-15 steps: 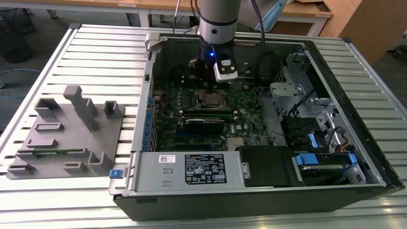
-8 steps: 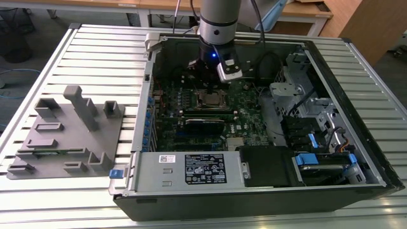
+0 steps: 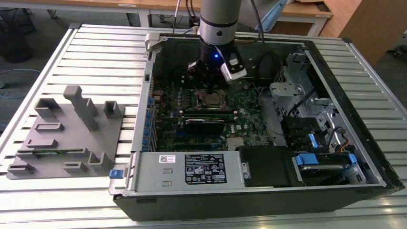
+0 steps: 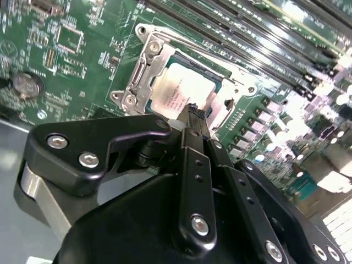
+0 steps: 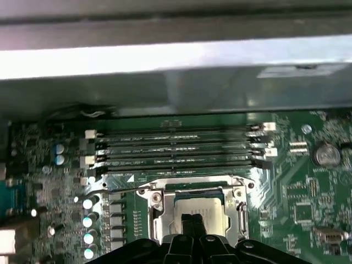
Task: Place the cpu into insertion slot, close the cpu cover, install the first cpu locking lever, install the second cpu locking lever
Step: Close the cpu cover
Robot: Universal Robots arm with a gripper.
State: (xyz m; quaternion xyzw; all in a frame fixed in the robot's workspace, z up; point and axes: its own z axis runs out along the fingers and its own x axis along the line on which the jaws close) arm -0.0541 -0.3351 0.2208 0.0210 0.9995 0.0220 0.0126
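gripper (image 3: 212, 89) is held at the insertion slot (image 3: 210, 100) inside an open computer case (image 3: 254, 207).
in the exterior view the arm is seen reaching down to the green circuit board (image 3: 248, 107). in the second wrist view the cpu (image 4: 181, 88) is seated in the slot and framed by the cpu cover (image 4: 144, 69), laid flat around it; the fingers (image 4: 193, 143) are pressed together, nothing gripped, tips at the cpu's edge. in the first wrist view the closed tips are seen over the cpu (image 5: 212, 212), near the memory sticks (image 5: 176, 148).
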